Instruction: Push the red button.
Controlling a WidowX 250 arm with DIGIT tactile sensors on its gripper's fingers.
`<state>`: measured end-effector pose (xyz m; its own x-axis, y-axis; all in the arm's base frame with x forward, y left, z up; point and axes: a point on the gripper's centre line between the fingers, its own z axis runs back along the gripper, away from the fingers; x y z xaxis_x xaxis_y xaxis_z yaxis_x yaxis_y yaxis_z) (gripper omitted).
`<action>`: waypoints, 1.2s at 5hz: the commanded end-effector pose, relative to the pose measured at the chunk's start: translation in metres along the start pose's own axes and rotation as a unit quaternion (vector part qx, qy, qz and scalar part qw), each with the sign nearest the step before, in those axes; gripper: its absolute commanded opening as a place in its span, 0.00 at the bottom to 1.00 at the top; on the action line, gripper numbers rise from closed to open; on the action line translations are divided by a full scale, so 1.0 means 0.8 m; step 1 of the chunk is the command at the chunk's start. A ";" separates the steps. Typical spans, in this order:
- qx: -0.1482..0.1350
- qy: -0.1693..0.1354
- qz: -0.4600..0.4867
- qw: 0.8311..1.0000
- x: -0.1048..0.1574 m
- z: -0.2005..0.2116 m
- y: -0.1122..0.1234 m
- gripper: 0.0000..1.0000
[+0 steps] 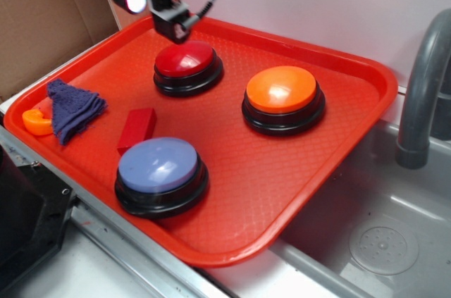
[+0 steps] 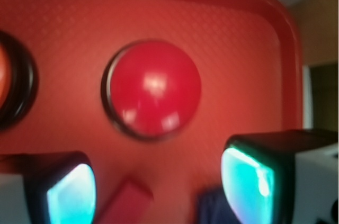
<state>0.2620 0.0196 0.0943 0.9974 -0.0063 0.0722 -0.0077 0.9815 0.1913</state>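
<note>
Nearest us sat the blue button [image 1: 161, 169], at six o'clock on the tray [image 1: 338, 143]. The red button [image 1: 187, 60] sat at eleven o'clock, dome facing straight up, round, so no long axis. Our gripper [image 1: 174, 26] hovered above it, fingers [image 2: 249, 181] spread apart, empty.

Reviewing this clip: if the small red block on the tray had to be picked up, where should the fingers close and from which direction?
Grip the red block across its narrow width, on the two long side faces, coming straight down from above. It lies flat on the tray, elongated, with free space on both long sides; the cloth and blue button are near but apart.
</note>
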 end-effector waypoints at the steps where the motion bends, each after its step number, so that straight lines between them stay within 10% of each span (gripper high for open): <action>1: -0.035 -0.029 0.026 0.999 0.027 -0.034 0.035 1.00; 6: -0.062 -0.030 0.057 0.996 0.029 -0.004 0.038 1.00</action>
<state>0.2732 0.0458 0.0745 0.9929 0.0988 0.0664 -0.1025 0.9933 0.0541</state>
